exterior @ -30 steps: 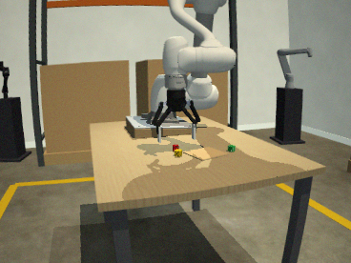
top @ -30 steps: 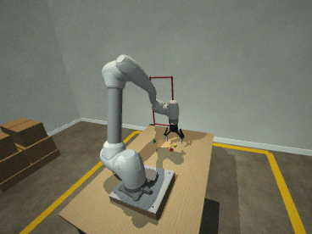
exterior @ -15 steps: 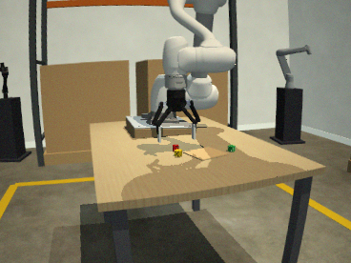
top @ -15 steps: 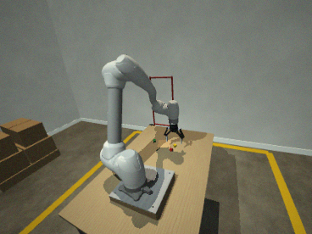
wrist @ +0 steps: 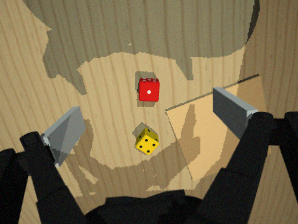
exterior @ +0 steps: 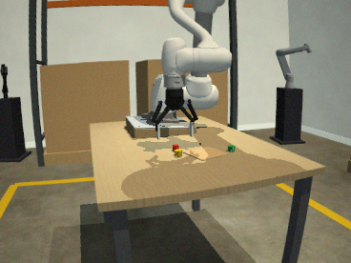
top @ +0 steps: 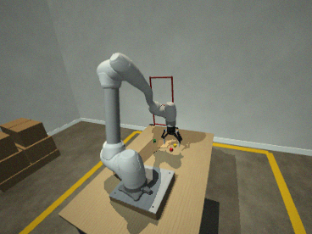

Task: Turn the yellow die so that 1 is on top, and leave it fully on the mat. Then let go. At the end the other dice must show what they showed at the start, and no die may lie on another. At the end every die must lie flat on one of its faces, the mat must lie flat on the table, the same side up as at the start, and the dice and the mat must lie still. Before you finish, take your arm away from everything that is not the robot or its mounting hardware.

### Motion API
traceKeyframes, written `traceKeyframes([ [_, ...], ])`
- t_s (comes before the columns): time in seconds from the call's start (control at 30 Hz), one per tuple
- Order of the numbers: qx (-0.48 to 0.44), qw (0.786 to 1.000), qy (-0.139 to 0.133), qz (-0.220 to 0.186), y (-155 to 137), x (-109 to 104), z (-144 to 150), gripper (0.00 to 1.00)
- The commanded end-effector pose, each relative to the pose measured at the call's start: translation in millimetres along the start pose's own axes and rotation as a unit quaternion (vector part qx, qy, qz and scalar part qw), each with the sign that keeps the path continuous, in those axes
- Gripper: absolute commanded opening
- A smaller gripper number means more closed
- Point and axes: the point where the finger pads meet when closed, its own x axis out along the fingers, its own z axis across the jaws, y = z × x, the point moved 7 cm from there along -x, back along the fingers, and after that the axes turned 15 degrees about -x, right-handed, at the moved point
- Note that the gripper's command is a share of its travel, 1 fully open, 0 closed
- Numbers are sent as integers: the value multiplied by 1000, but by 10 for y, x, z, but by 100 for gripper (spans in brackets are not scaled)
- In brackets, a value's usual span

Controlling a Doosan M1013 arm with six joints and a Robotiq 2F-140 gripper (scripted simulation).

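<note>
The yellow die [wrist: 147,141] lies on the bare wooden table, just left of the tan mat [wrist: 215,135], not on it. Its upper face shows several black pips. It also shows in the exterior view [exterior: 178,152] and in the top view [top: 175,145]. The red die [wrist: 149,90] lies beyond it with one white pip up, also off the mat. My gripper [wrist: 146,108] is wide open and empty, hovering above the yellow die with one finger on each side; the right finger is over the mat. It shows in the exterior view [exterior: 175,130] too.
A green die [exterior: 231,148] lies on the table beyond the mat's far side, seen also in the top view [top: 154,140]. The robot base [top: 142,188] stands on the same table. The mat [exterior: 206,153] lies flat.
</note>
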Motion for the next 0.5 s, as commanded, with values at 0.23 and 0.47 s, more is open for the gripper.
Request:
traceKeyframes([
  [0.23,0,1000,0,0,243,-2,111,100],
  [0.47,0,1000,0,0,243,-2,111,100],
])
